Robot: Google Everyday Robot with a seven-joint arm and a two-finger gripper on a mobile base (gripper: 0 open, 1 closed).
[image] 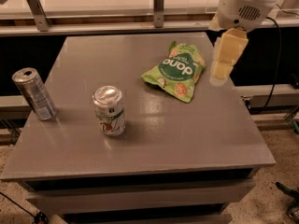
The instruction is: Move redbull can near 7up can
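Note:
The redbull can, tall, slim and silver-grey, stands upright at the table's left edge. The 7up can, shorter and wider with green and red markings, stands upright to its right, near the front middle, a clear gap between them. My gripper, pale yellow below a white arm housing, hangs above the table's right side, just right of the green bag and far from both cans. It holds nothing that I can see.
A green snack bag lies flat at the table's right middle. The grey table has drawers below its front edge. A metal rail runs behind the table. A black cable hangs at the far right.

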